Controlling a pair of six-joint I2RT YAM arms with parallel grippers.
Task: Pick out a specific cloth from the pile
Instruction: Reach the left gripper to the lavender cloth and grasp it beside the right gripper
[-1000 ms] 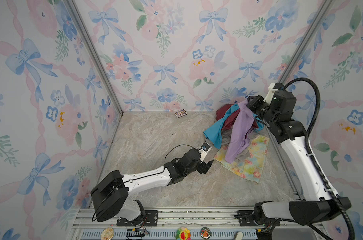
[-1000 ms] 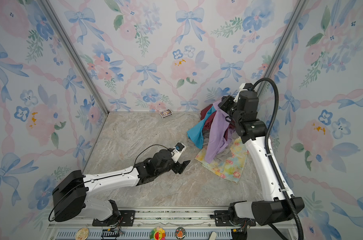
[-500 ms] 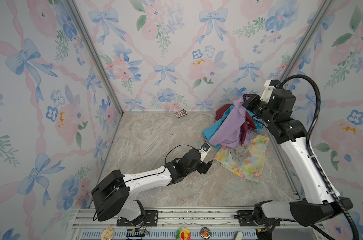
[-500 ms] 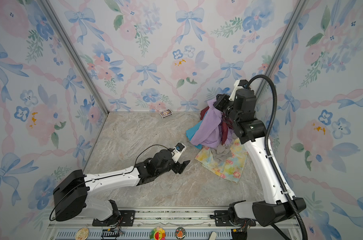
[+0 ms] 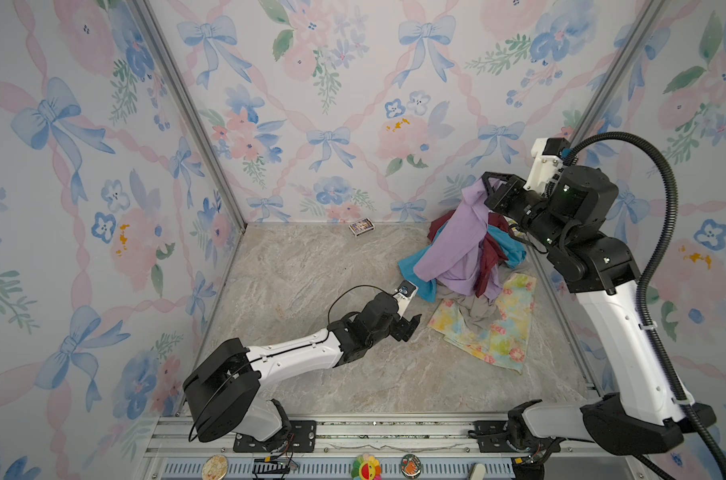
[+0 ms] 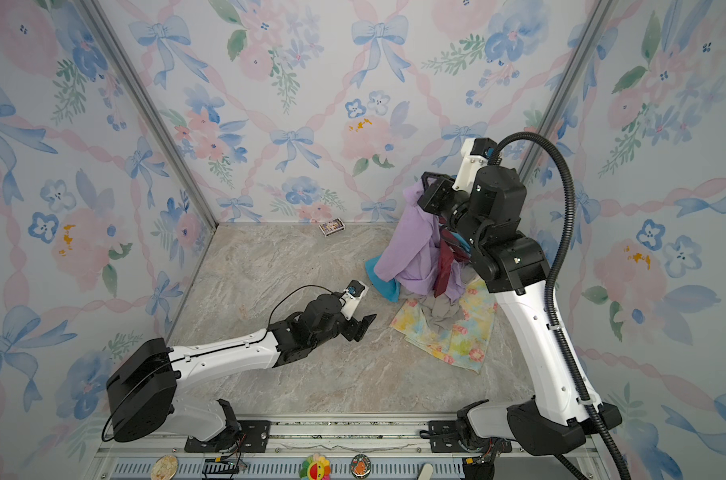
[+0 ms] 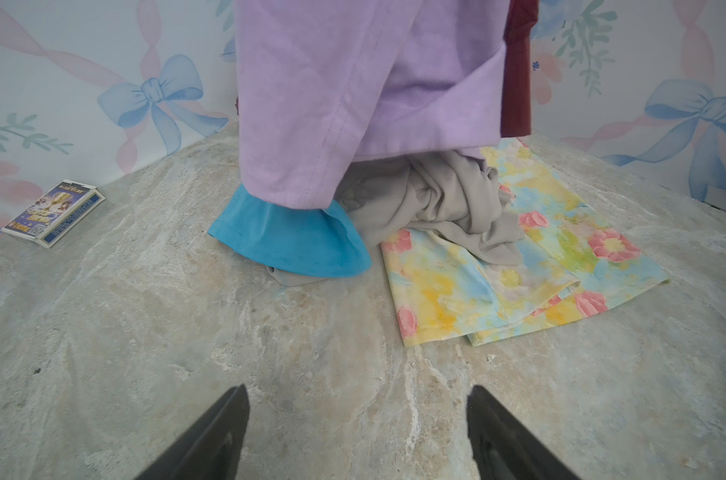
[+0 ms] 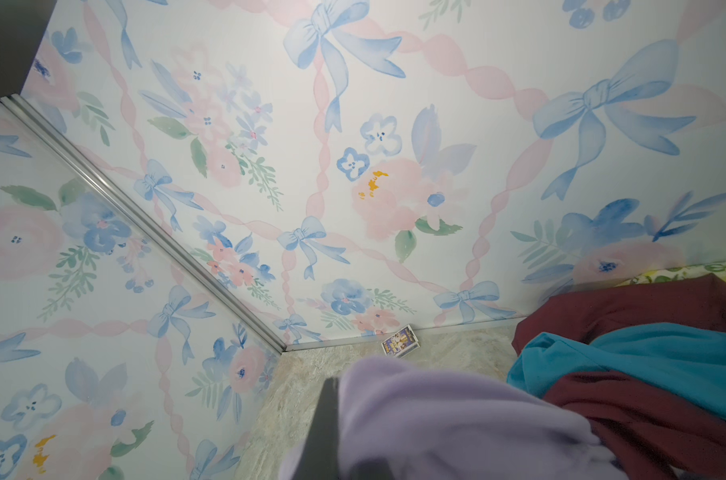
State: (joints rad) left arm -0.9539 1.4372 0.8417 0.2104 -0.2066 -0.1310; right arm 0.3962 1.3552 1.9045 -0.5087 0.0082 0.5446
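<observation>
My right gripper (image 5: 488,183) (image 6: 430,183) is raised at the back right and shut on the top of the cloth (image 5: 457,245) (image 6: 411,249), a plain lilac piece. The cloth (image 7: 332,83) hangs down over the pile (image 5: 469,307), its lower edge at the turquoise cloth (image 7: 295,245) and the grey cloth (image 7: 436,208). A maroon cloth (image 5: 488,257) hangs beside it. In the right wrist view the cloth (image 8: 436,415) covers all but one of the fingers (image 8: 326,419). My left gripper (image 5: 411,326) (image 6: 365,326) (image 7: 357,390) is open and empty, low over the floor in front of the pile.
A pastel floral cloth (image 5: 498,332) (image 7: 519,270) lies flat under the pile. A small card box (image 5: 361,227) (image 6: 331,227) (image 7: 53,214) lies at the back wall. Patterned walls close in the marble floor (image 5: 311,270) on three sides, and the pile is near the right wall.
My right gripper has risen and shifted a little left with the lilac cloth, whose tail has swung leftward off the floral cloth. The left arm has moved only slightly.
</observation>
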